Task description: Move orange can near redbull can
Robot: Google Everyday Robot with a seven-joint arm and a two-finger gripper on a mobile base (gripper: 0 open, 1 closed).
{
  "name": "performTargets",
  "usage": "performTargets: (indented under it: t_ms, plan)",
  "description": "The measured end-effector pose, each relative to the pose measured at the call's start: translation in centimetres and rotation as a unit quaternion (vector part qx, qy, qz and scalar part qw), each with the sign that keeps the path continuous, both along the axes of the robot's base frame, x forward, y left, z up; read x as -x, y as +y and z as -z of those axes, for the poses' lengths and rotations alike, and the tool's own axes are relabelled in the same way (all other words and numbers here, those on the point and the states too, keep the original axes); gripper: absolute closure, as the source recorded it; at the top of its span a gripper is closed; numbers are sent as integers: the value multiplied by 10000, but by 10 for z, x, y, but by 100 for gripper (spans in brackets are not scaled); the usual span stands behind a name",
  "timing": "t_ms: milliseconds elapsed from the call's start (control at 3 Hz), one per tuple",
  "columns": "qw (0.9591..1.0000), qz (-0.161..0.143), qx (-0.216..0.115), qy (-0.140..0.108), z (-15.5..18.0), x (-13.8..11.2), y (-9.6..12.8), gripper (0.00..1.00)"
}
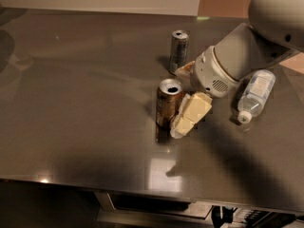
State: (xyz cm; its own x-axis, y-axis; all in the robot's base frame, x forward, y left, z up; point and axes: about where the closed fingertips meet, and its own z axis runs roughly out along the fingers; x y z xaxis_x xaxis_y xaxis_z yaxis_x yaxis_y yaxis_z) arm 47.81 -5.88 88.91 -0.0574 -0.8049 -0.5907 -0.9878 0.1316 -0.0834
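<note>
Just left of the near finger stands the orange can (168, 106), upright on the steel worktop (71, 108), its silver top and open mouth facing up. The gripper (183, 99) reaches in from the right, low over the worktop. Its fingers (194, 110) are spread wide. The cream-padded near one lies against or just beside the can's right flank, low down. The far one shows as a tan tip beyond the can, close to the foot of the redbull can (178, 51). Whether the near pad actually touches the orange can cannot be told. The can does not sit squarely between the fingers, and most of its body is left of their tips, so nothing is held.

Beyond the far finger, the redbull can stands upright, apart from the orange can, with a strip of bare worktop between them. Behind the fingers, to the right of the wrist, a clear plastic water bottle (255, 94) lies on its side, well away from both cans.

The task appears to be at the reach stage: the approach is nearly made, but the grasp, the carry and the set-down are all left. The orange can is already fairly near the redbull can, so the carry looks short. The next move seems to call for closing the fingers on the can from where they are, taking care that the far finger does not knock the slim can over.
</note>
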Motion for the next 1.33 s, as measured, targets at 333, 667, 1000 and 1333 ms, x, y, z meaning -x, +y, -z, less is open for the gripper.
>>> performTargets:
  t_ms: [333,667,1000,1333]
  plan:
    - [10000,17,-66,-5,1,-4,9,17]
    - [9999,69,-101,12,1,-7,11,39]
    - [9997,230,-106,52,-2,-13,7,64]
    - [9982,571,-134,94,-11,-36,-7,87]
